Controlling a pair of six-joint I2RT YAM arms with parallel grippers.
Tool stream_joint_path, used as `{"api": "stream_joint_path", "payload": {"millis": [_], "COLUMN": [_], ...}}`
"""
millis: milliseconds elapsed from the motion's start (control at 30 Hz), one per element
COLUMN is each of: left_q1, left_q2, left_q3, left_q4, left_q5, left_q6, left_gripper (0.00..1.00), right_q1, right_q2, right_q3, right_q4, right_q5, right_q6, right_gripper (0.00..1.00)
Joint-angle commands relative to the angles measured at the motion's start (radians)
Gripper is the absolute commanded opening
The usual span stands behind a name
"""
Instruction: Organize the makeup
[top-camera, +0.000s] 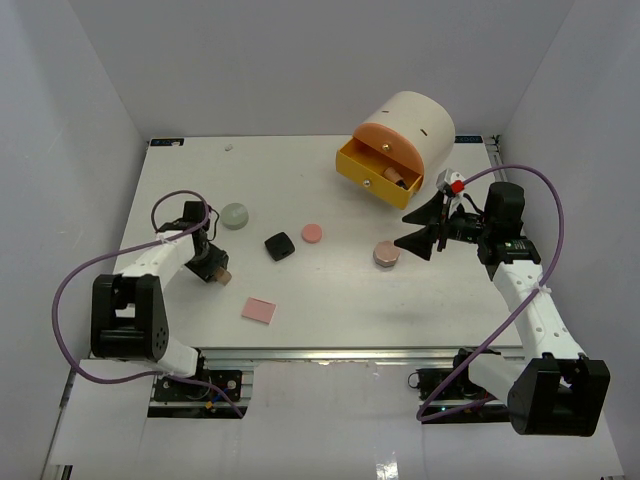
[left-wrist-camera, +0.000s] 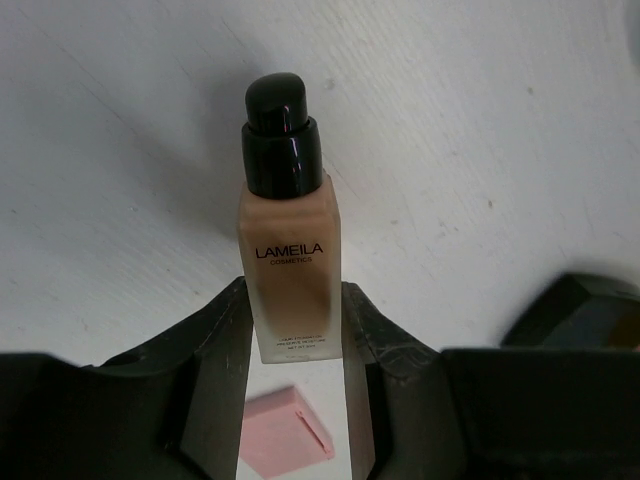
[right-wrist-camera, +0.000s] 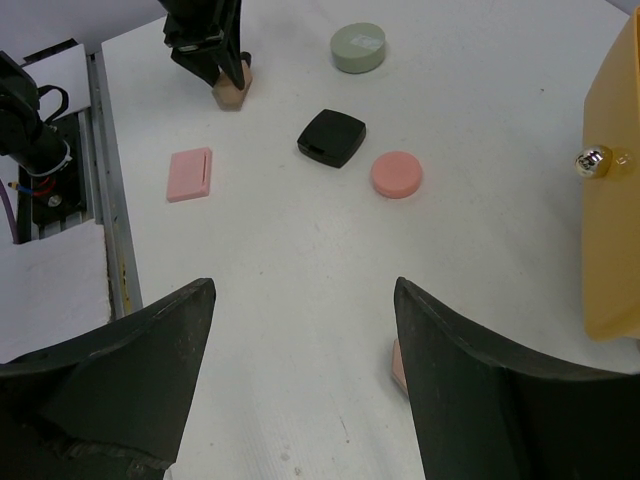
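Observation:
My left gripper (top-camera: 216, 270) is shut on a tan foundation bottle with a black cap (left-wrist-camera: 290, 250), held between the fingers (left-wrist-camera: 222, 350) low over the table's left side. A flat pink square (top-camera: 259, 310) lies just in front of it. A black square case (top-camera: 280, 246), a pink round compact (top-camera: 312, 233) and a pale green round compact (top-camera: 234, 215) lie mid-table. My right gripper (top-camera: 424, 241) is open and empty, just right of a rose-beige compact (top-camera: 386, 254), whose edge shows by the right finger in the right wrist view (right-wrist-camera: 397, 365).
A cream cylinder organiser (top-camera: 412, 122) stands at the back right, its yellow drawer (top-camera: 372, 175) pulled open with tan items inside. The drawer front and knob (right-wrist-camera: 593, 160) are at the right of the right wrist view. White walls enclose the table.

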Motion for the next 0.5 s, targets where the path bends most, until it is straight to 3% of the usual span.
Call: {"api": "stream_joint_path", "payload": {"millis": [0,100,233,333,467], "left_q1": [-0.05,-0.205,-0.413,-0.5,-0.536], "left_q2": [-0.159,-0.178,-0.038,0.106,0.353], "left_q3": [0.009,0.092,0.305,0.552,0.88], "left_q4": [0.09,0.133,0.193,0.227,0.253], "left_q5": [0.152,0.203,0.199,0.184,0.187], "left_q6": [0.017,-0.034,-0.08,-0.097,-0.126], "left_gripper": [0.03,0.0,0.0,0.0,0.0], "right_q1": [-0.007,-0.013,-0.054,-0.072,-0.104], "right_q2": [-0.019,-0.035,-0.052,-0.058,-0.07], "right_q3": [-0.006,-0.006,-0.013,-0.02,-0.029], "right_q4": [0.034,0.034,0.038,0.044,0.057], "right_q5": [-0.03,-0.028,-0.015,-0.007,-0.005], "right_q6": [0.002,0.003,0.0,0.001,0.006], "right_gripper": [0.79,0.79,0.79,0.79,0.79]}}
